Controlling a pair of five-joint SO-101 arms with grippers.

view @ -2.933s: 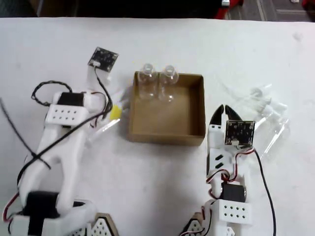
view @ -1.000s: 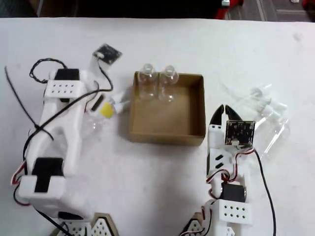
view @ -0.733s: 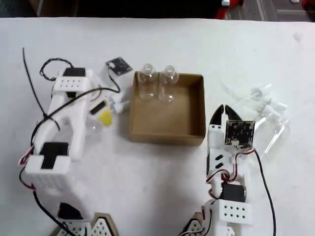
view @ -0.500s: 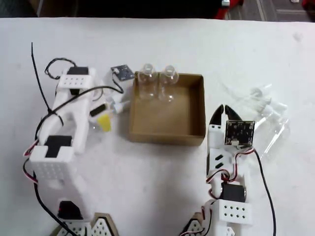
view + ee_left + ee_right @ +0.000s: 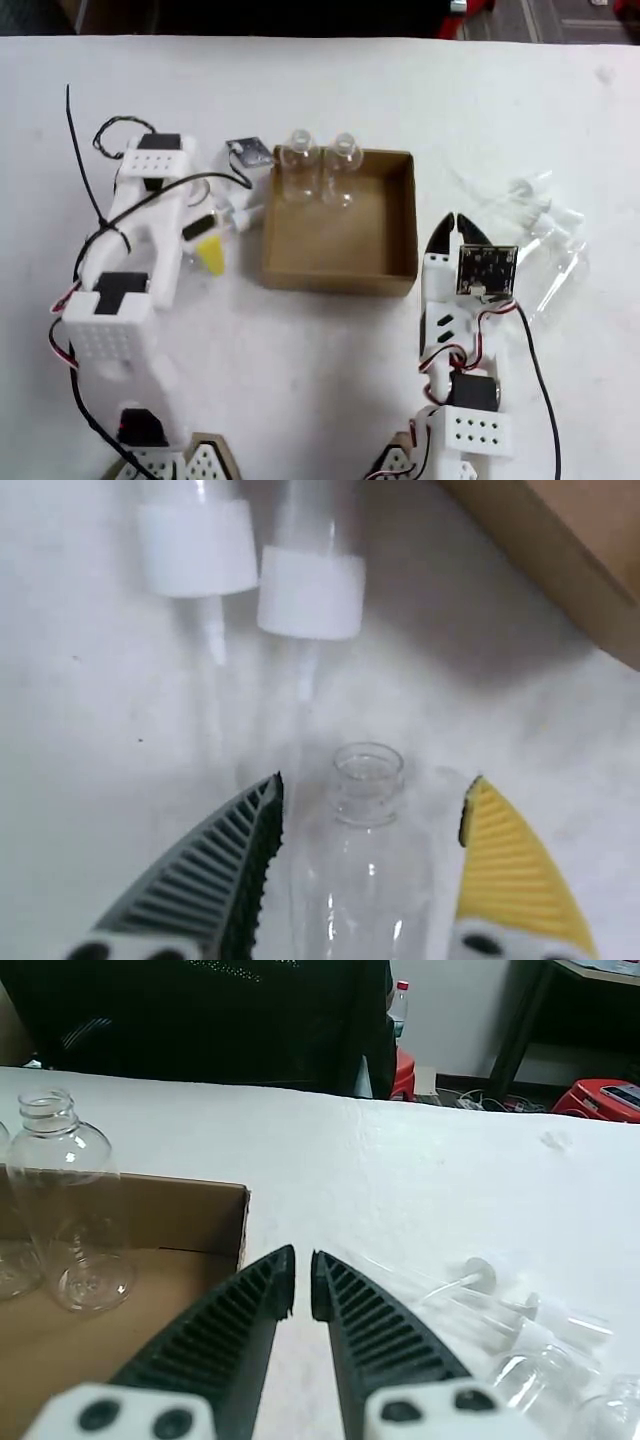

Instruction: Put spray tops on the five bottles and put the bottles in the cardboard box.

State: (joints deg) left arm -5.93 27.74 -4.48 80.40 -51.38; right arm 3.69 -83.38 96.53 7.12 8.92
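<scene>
Left tool straddles 1 capless bottle, fingers spread

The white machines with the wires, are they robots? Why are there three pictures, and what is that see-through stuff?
Yes, two small robot arms, side by side at a white table. Each ends in a gripper, a pincer with two fingers. One picture looks down from above; the other two come from little cameras on the arms' wrists, so you see the fingers close up. The left gripper is open, with a clear bottle lying between its fingers and two white spray tops just beyond. The right gripper is shut and holds nothing. Two bottles without tops stand in the cardboard box. More bottles and tops lie beside the right arm.
</scene>
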